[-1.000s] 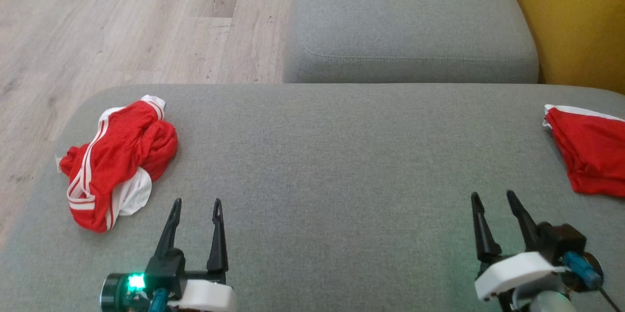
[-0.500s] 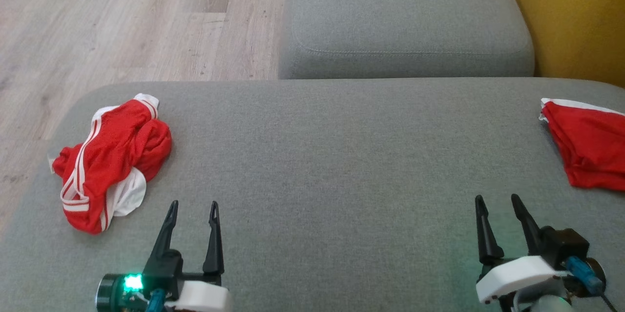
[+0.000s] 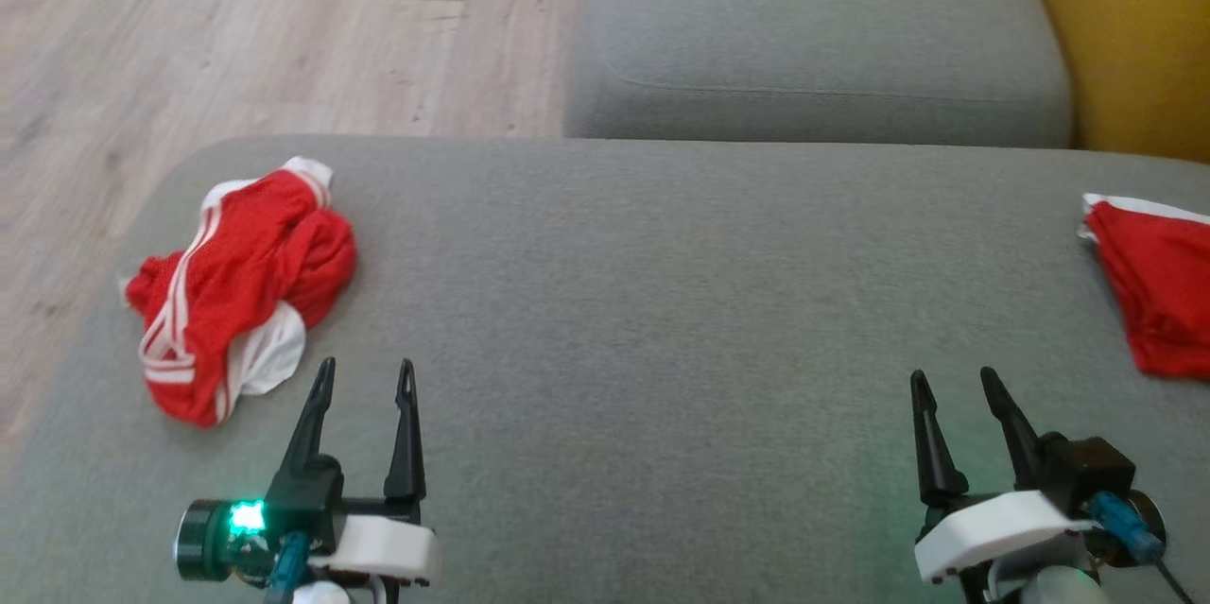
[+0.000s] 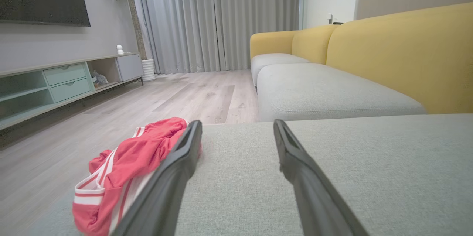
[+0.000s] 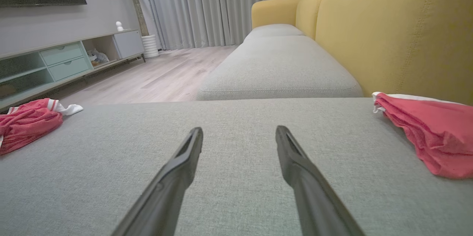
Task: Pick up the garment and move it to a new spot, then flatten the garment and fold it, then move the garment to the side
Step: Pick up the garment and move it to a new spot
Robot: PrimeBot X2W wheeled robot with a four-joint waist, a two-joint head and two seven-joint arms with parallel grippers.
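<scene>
A crumpled red garment (image 3: 241, 287) lies on the grey cushion (image 3: 662, 302), at ten o'clock from the left gripper (image 3: 367, 368), spread wide and empty. The right gripper (image 3: 953, 377) gapes empty too, a second red garment (image 3: 1158, 292) at its two o'clock.

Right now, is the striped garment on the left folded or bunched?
Bunched. The striped garment lies in a crumpled, twisted heap.

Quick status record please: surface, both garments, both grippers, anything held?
surface: grey cushion
crumpled garment: red with white stripes, bunched near the cushion's left edge
second garment: red, at the right edge, cut off by the head view
left gripper: open, empty, just right of the crumpled garment
right gripper: open, empty, above bare cushion
</scene>
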